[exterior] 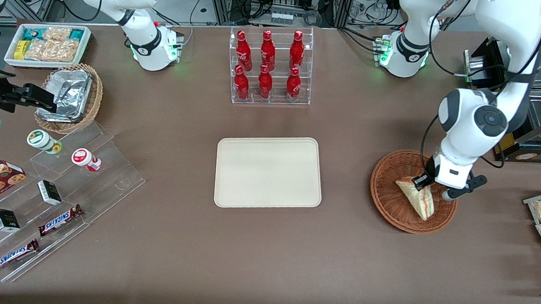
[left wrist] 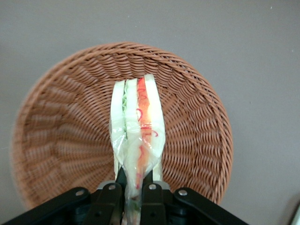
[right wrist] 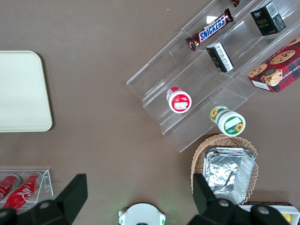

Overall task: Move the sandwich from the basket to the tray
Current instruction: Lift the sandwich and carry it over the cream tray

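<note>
Front view
- Tool (exterior: pixel 433 184): low over the basket (exterior: pixel 392 199), fingers pinched on one end of the sandwich (exterior: pixel 419 199).
- Sandwich: inside the basket, wedge lying tilted, its striped edge toward the working arm's end of the bench (exterior: pixel 264 259); cannot tell whether lifted or resting on the weave.
- Basket: round, reddish-brown wicker, on the bench at the working arm's end.
- Tray (exterior: pixel 268 172): cream, flat, mid-bench, well apart from the basket, nothing on it.
- Bottle rack (exterior: pixel 271 66): clear stand with six red bottles, farther from the camera than the tray.

Left wrist view
- Tool (left wrist: pixel 133 187): black fingers (left wrist: pixel 110 199) pressed together on the wrapped end of the sandwich (left wrist: pixel 138 126).
- Sandwich: edge-on, white bread with green and red filling stripes, clear wrap bunched at the grip.
- Basket (left wrist: pixel 61 136): wicker bowl beneath the sandwich, brown bench around it.

Right wrist view
- Tray (right wrist: pixel 21 93): rounded corner and rim showing, bare.
- Acrylic steps (right wrist: pixel 187 89): candy bar, small boxes, two round cups.
- Tan wicker basket (right wrist: pixel 201 154): crumpled foil trays inside.
</note>
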